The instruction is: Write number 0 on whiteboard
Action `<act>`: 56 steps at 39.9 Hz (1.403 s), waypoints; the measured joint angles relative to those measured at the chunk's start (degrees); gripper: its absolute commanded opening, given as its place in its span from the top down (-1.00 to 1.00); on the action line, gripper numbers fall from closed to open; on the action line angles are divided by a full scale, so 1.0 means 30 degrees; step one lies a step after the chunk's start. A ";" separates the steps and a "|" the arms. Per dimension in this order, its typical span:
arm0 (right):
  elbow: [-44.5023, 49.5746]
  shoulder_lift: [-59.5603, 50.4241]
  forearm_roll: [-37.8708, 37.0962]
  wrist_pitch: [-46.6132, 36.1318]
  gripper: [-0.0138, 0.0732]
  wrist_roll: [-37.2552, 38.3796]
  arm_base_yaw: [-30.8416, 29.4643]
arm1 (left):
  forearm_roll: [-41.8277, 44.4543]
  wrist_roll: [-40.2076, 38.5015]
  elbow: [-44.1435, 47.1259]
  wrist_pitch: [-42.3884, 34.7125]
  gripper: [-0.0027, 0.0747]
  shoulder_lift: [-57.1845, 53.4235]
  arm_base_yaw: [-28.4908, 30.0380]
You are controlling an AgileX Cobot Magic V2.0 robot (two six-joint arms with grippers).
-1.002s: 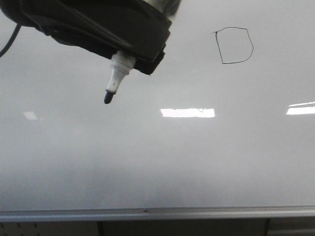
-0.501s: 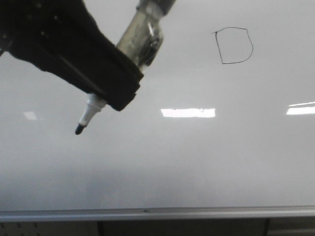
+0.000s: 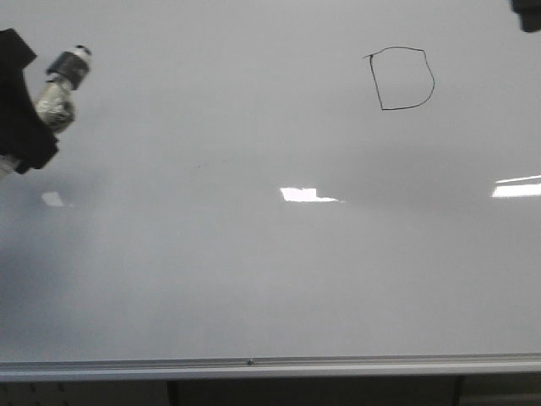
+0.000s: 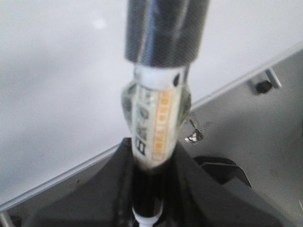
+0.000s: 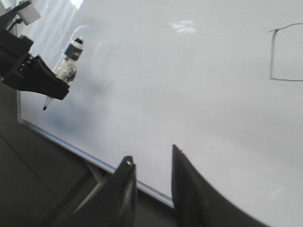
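Observation:
The whiteboard (image 3: 254, 254) fills the front view, with a silver rail (image 3: 254, 368) along its bottom. The number 0 (image 3: 401, 78) is a small thin black D-like outline at the upper right; part of it shows in the right wrist view (image 5: 284, 52). My left gripper (image 3: 19, 118) is at the far left edge, shut on a marker (image 3: 57, 93). The left wrist view shows the marker (image 4: 158, 123) clamped between the black jaws. In the right wrist view the marker (image 5: 66, 71) points its tip down, off the board. My right gripper (image 5: 151, 163) is open and empty, up high at the top right corner of the front view.
Bright rectangular light reflections (image 3: 308, 195) lie on the board's middle and right. A dark part of the right arm (image 3: 528, 13) shows at the top right corner. Below the rail is a dark frame (image 5: 57, 198).
My left gripper with the marker has swung from the upper middle-left of the board down and out to the far left edge. The drawn outline is unchanged.

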 measured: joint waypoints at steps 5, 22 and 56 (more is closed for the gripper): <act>0.1736 -0.2839 0.0063 -0.0999 0.83 -0.0509 0.0000 | 0.1334 -0.1458 0.0000 -0.0742 0.98 0.0000 0.2215; 0.2933 -0.5883 0.0063 -0.1157 0.84 -0.1867 0.0000 | 0.1937 -0.2022 0.0000 -0.3319 0.98 0.0872 0.4287; 0.2933 -0.5894 0.0063 -0.0880 0.84 -0.1985 0.0000 | 0.1565 -0.2082 -0.0075 -0.6361 0.70 0.4884 0.4287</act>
